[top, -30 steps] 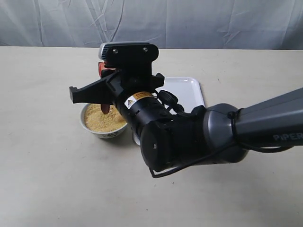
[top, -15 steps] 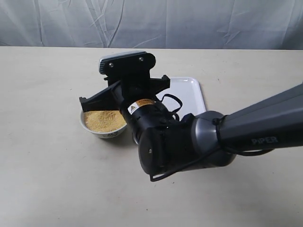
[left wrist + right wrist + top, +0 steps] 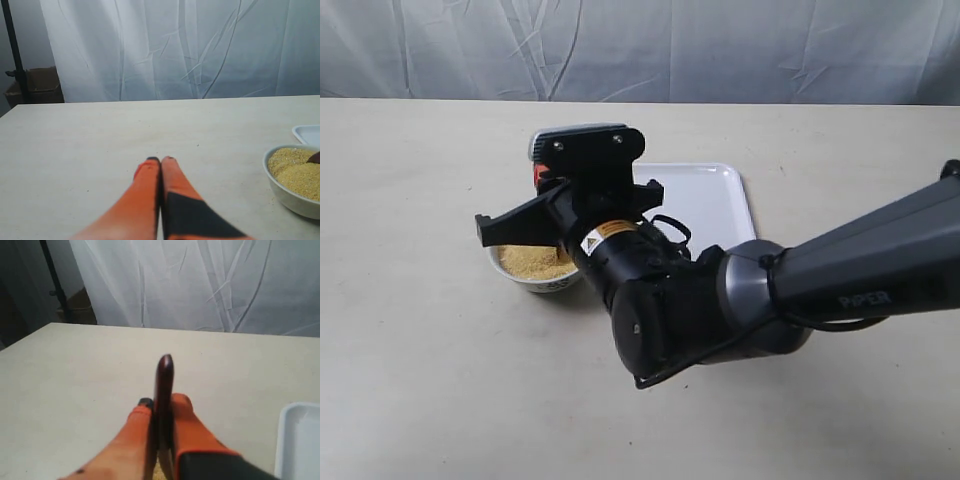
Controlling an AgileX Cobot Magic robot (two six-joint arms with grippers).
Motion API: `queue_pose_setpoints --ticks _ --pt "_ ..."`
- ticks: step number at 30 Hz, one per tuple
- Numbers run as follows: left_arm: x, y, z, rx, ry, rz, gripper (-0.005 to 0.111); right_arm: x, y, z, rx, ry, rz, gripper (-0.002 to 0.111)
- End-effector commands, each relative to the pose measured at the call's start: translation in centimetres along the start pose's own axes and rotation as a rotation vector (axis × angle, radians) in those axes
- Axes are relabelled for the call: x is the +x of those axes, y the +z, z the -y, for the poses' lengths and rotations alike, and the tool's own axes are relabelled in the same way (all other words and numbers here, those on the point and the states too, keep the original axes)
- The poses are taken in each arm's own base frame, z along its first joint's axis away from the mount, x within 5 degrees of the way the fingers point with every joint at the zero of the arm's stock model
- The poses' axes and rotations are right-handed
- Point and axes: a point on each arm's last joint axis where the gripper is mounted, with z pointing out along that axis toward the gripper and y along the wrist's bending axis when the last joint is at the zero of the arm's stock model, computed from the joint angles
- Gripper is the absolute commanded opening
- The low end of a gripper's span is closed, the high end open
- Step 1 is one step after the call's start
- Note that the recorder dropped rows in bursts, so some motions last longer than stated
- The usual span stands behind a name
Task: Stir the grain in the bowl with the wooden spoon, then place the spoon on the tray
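**Spoon held by its handle, tip down in the grain**

The right gripper (image 3: 160,402) is seen shut tight on the wooden spoon (image 3: 164,371). It is pinched along the slim handle, whose end stands clear above the fingers. The spoon is judged light, stiff and glossy, so twisting under the grain's drag is to be expected and a firm handle hold is advised. Beneath it, left of centre, the bowl (image 3: 525,280) of loose grain (image 3: 532,262) is found. Farther right lies the tray (image 3: 710,195). The left gripper (image 3: 160,161) is pressed closed on nothing.
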Motion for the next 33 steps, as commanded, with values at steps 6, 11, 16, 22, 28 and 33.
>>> queue_pose_setpoints --ticks 6,11,16,22,28,33 --pt "0.0 0.0 0.0 0.000 0.004 0.013 0.000 -3.0 -0.8 -0.1 0.004 -0.149 0.078 -0.001" --pt "0.0 0.0 0.0 0.000 0.004 0.013 0.000 -0.8 0.0 0.6 0.066 -0.156 0.041 -0.001" --pt "0.0 0.0 0.0 0.000 0.004 0.013 0.000 1.3 0.5 0.2 0.008 -0.135 -0.022 -0.001" --pt "0.0 0.0 0.0 0.000 0.004 0.013 0.000 -0.1 0.0 -0.6 -0.048 -0.102 0.026 -0.001" --pt "0.0 0.0 0.0 0.000 0.004 0.013 0.000 -2.2 -0.6 -0.7 -0.051 -0.159 0.067 -0.001" --pt "0.0 0.0 0.0 0.000 0.004 0.013 0.000 -2.7 -0.8 -0.5 -0.045 -0.136 0.037 -0.001"
